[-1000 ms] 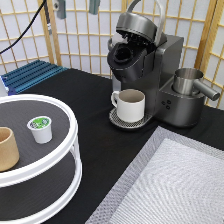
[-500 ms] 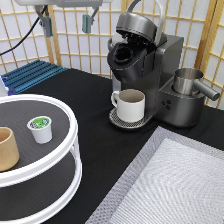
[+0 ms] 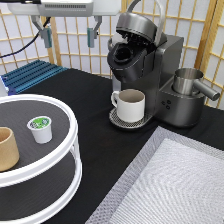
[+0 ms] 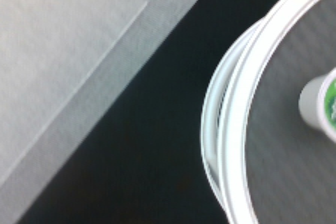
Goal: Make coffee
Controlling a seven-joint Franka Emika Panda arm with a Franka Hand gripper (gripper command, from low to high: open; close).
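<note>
The coffee pod (image 3: 40, 128), small and white with a green-and-white lid, stands upright on the top shelf of the white round two-tier stand (image 3: 70, 150). Part of the pod (image 4: 321, 102) also shows in the wrist view. My gripper (image 3: 69, 36) hangs open at the exterior view's top, high above the table and well above the pod, holding nothing. The dark coffee machine (image 3: 145, 70) stands at the back with its lid raised. A white mug (image 3: 130, 105) sits on its drip tray.
A tan handleless cup (image 3: 7, 148) stands on the stand's top shelf left of the pod. A steel pitcher (image 3: 190, 84) sits beside the machine. A grey mat (image 3: 175, 185) covers the lower right. A blue rack (image 3: 30, 75) lies at the far left.
My gripper has come down into view from the exterior view's top and shifted slightly left, with its fingers spread.
</note>
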